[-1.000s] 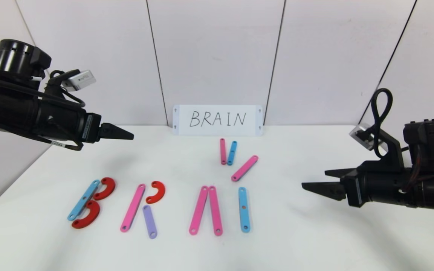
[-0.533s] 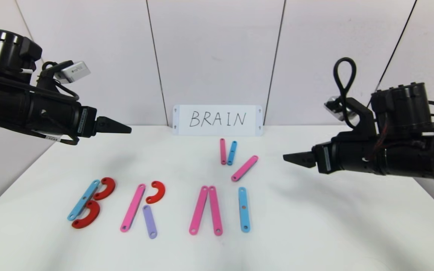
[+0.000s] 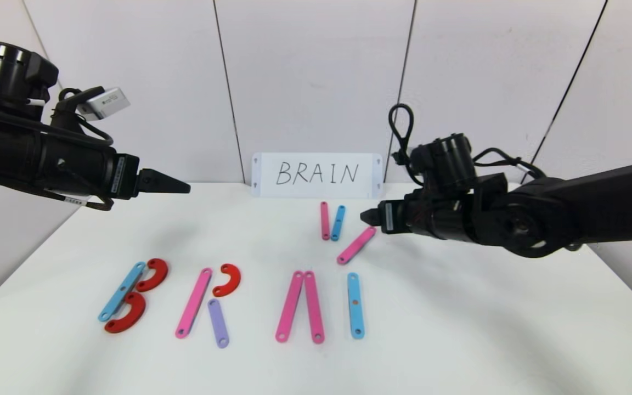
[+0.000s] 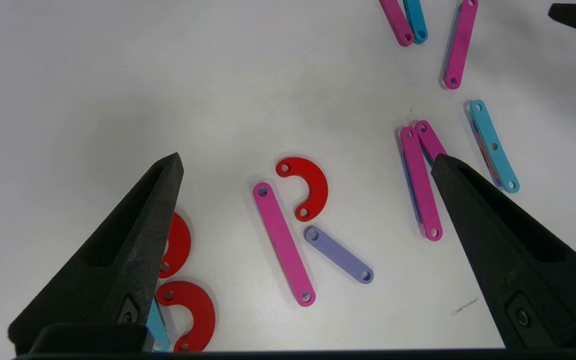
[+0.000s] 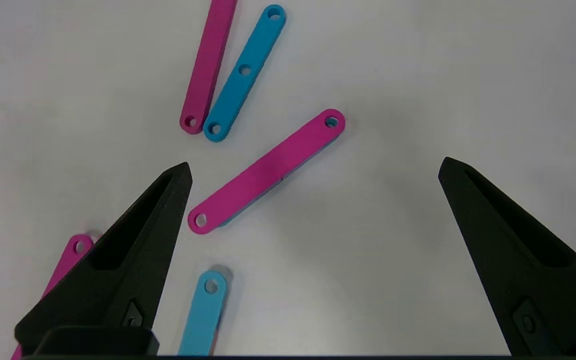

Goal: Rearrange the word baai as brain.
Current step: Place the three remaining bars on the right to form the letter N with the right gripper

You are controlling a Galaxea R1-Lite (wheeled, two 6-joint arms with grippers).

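The word lies along the table's front. Its B is a blue bar (image 3: 122,291) with two red curves (image 3: 153,274). The R joins a pink bar (image 3: 193,302), a red curve (image 3: 227,280) and a purple bar (image 3: 218,322). Two pink bars (image 3: 289,306) lean together as an A, and a blue bar (image 3: 355,305) stands as I. Behind them lie a slanted pink bar (image 3: 356,245) (image 5: 266,171) and a pink and blue pair (image 3: 331,221). My right gripper (image 3: 367,217) (image 5: 314,165) hovers open just above the slanted bar's far end, holding nothing. My left gripper (image 3: 184,189) (image 4: 306,158) hangs open high at the left.
A white card (image 3: 316,175) with BRAIN handwritten on it leans against the back wall. The white table (image 3: 458,329) meets wall panels at the back and drops off at its left and right edges.
My right arm has swung from the right side and in toward the back centre, ending over the spare bars. The left arm rose slightly. No piece has moved.
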